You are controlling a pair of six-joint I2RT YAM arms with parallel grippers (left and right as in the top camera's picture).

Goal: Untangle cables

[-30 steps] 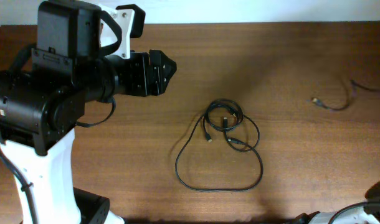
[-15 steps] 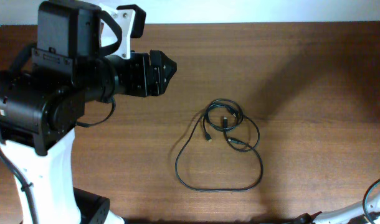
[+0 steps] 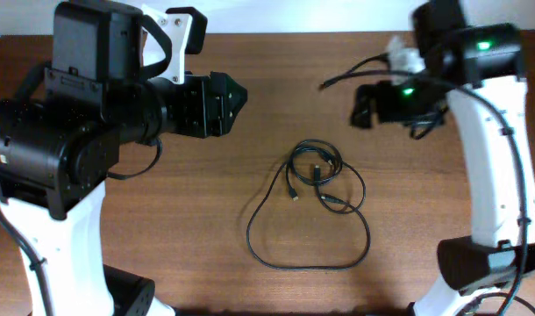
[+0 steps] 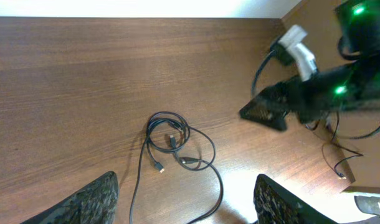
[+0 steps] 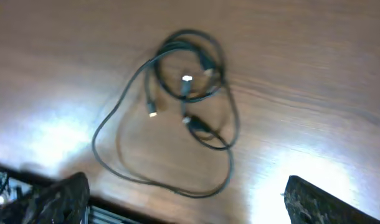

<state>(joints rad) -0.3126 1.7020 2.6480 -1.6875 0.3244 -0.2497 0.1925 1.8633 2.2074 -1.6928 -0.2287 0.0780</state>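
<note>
Moved: right arm (image 3: 487, 132) swung into the overhead view at top right; half a second earlier it was out of frame. Left arm (image 3: 66, 149) and the cables (image 3: 316, 202) matched their earlier positions.
Desk: brown wood (image 3: 162, 228), carrying the cables near its middle.
Left pincer: (image 3: 234, 92) partly open, holding nothing, raised to the upper left of the cables, well apart from them.
Right pincer: (image 3: 362, 107) fingers spread in the wrist view, empty, raised to the upper right of the cables, not touching them.
Cables: small overlapping coil (image 3: 316, 165) on top, one large loop (image 3: 307, 250) trailing toward the near edge; all flat on the desk.
Plug ends: one (image 3: 294, 195) lay left of the coil, another (image 3: 335, 203) at its lower right, crossed by strands.
Progress: judged barely begun; nothing gripped, coil still knotted, the whole separation left.
</note>
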